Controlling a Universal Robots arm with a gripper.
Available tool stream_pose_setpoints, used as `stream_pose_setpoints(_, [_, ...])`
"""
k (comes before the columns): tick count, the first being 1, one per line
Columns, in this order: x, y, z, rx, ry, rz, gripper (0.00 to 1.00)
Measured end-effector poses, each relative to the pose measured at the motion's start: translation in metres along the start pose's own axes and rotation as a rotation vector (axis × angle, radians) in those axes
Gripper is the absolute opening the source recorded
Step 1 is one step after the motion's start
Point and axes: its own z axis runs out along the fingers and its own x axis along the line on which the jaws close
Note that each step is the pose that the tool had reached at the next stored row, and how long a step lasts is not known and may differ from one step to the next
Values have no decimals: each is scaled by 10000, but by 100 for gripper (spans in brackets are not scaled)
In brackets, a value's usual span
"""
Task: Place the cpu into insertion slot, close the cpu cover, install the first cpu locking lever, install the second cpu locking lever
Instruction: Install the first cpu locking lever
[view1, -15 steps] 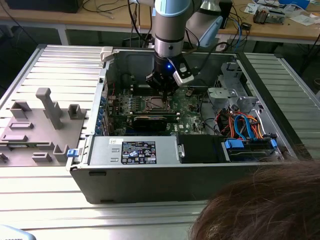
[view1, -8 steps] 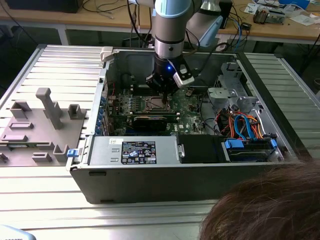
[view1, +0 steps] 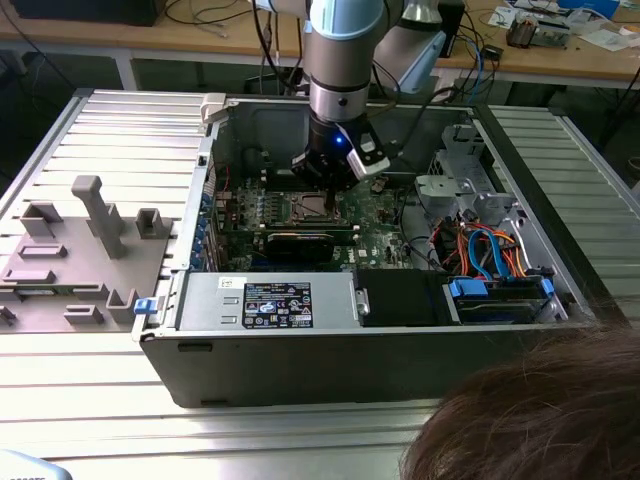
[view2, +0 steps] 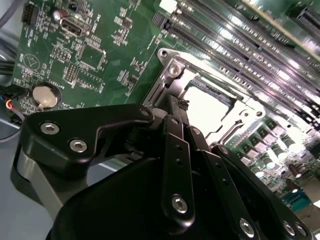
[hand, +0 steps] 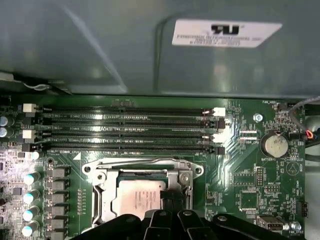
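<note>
Silver-grey cpu (hand: 141, 199) inside cpu cover (hand: 186, 176), jaws at its edge.

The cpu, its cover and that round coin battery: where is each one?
cpu (hand: 141, 199): first wrist view, on its silver top.
cpu cover (hand: 100, 192): first wrist view, on the frame's side bar beside the chip.
coin battery (hand: 275, 145): first wrist view, on its round face.

gripper (hand: 167, 212) linkage hides the near edge of the cpu (hand: 140, 197) and insertion slot (hand: 102, 197) in both wrist views, fingertip gap not readable, and a person's hair (view1: 540, 420) blocks the exterior view's lower right corner of the computer case (view1: 300, 370)
</note>
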Motion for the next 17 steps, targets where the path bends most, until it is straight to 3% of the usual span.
stream_pose_setpoints(15, [2, -61, -2, 2, 0, 1, 11])
stream_pose_setpoints(17, [1, -62, -33, 2, 0, 0, 11])
